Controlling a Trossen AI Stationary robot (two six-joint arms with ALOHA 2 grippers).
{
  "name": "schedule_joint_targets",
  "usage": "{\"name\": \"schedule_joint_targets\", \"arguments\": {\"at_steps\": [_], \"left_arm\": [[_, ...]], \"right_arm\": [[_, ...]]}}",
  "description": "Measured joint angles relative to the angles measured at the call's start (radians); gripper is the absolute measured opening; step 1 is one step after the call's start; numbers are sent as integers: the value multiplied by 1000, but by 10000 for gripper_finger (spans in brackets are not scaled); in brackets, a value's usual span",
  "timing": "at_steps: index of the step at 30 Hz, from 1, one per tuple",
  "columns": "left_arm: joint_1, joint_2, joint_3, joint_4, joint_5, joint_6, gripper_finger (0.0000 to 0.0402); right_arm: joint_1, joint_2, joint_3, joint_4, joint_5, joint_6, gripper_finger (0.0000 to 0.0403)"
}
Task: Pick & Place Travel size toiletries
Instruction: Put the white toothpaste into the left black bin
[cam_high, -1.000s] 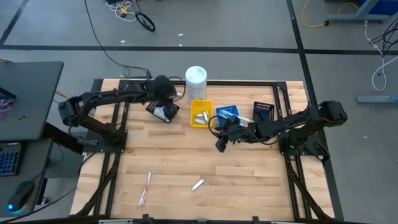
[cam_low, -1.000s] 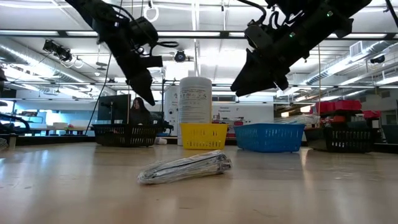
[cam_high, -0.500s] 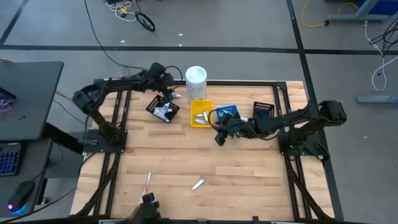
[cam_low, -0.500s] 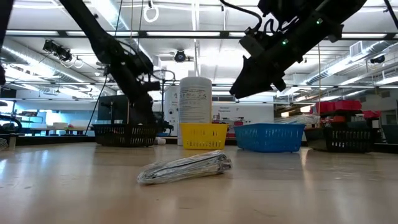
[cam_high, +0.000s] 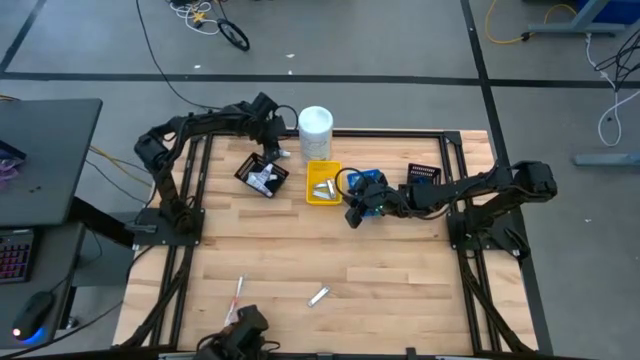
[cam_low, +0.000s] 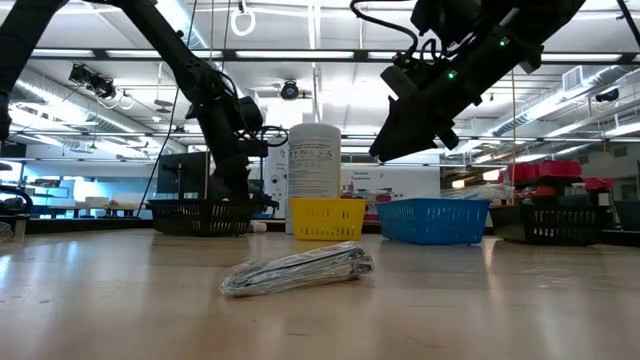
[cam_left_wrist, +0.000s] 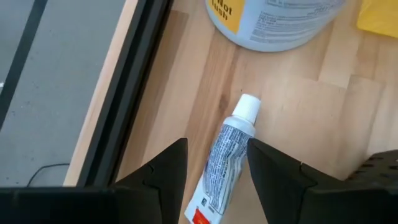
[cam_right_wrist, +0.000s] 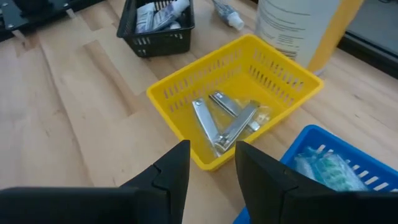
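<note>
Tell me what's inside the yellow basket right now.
The yellow basket holds a few silvery metal pieces that look like nail clippers, lying crossed on its floor. Whatever lies under them, or against the near wall, is hidden.

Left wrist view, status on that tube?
Left tool open above white tube, tube lying loose beside tall container. Right tool open, empty, over blue tray.

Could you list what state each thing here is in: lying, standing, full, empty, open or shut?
Left gripper: fingers open, straddling the tube.
Tube: lying flat, capped.
White container: standing upright.
Yellow basket: holds silvery nail clippers.
Right gripper: fingers open, empty.
Black basket: holds tubes.
</note>
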Motion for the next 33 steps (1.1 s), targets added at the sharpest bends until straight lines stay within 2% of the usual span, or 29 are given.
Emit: {"name": "schedule_joint_targets", "arguments": {"at_steps": [18,33], "left_arm": [[-4,84,10,-46,6,9,172],[-4,84,10,-38,-4,12,44]], "right_arm": [[0,-1,-68,8,-1,45,138],[0,-1,-68,60,-1,42,138]]}}
